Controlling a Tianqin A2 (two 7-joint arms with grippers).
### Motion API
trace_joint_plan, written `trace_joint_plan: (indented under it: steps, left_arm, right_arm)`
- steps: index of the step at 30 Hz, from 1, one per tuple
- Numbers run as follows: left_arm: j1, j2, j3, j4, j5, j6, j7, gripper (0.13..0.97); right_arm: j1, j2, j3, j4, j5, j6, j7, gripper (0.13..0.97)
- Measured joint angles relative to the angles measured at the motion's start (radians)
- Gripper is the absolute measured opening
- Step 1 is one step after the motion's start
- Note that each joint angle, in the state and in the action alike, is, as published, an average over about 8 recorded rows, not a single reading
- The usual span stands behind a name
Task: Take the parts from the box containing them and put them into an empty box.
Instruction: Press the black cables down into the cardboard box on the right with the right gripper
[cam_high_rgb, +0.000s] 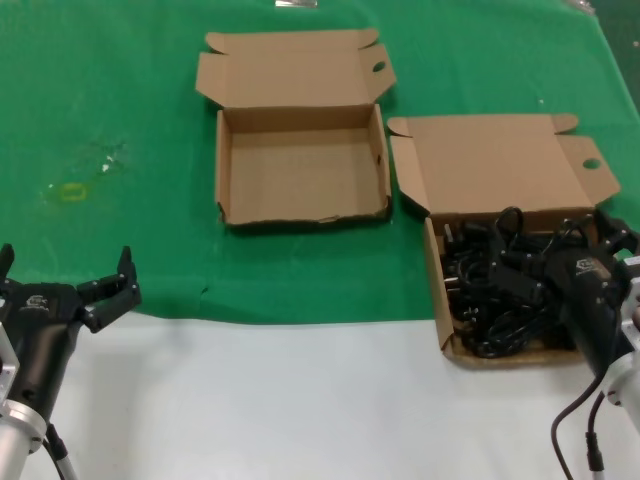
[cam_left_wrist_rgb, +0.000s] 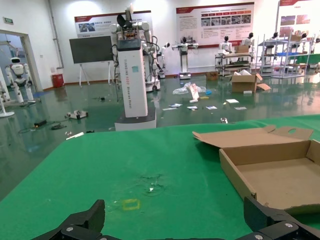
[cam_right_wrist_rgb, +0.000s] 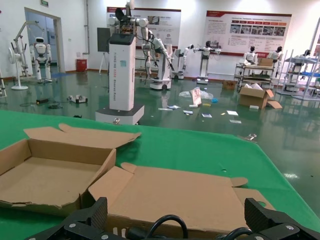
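Observation:
The parts (cam_high_rgb: 478, 300) are black coiled power cords heaped in the brown cardboard box containing them (cam_high_rgb: 490, 165), at the right with its lid flap open. My right gripper (cam_high_rgb: 560, 252) hovers open just above the heap. One cord loop (cam_right_wrist_rgb: 170, 226) rises between its fingers (cam_right_wrist_rgb: 96, 214) in the right wrist view, and nothing is gripped. The empty box (cam_high_rgb: 300, 170), alike and open, lies to the left and farther back; it also shows in the right wrist view (cam_right_wrist_rgb: 45, 175). My left gripper (cam_high_rgb: 68, 285) waits open at the near left, holding nothing.
Green cloth (cam_high_rgb: 120, 120) covers the far part of the table, with a small yellow mark (cam_high_rgb: 72, 192) on it. The near strip of table is white (cam_high_rgb: 280, 400). The empty box (cam_left_wrist_rgb: 280, 172) shows beyond my left gripper (cam_left_wrist_rgb: 175, 221) in its wrist view.

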Motion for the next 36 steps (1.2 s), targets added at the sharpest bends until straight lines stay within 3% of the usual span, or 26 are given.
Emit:
trace_joint_plan:
  steps: [33,36]
  left_arm:
    - [0.0,0.0,0.0,0.0,0.0,0.0,0.0,0.95]
    - [0.0,0.0,0.0,0.0,0.0,0.0,0.0,0.919]
  right_arm:
    - [0.0,0.0,0.0,0.0,0.0,0.0,0.0,0.966]
    - [0.002,0.004,-0.004,-0.001,0.001,0.001,0.001,0.966]
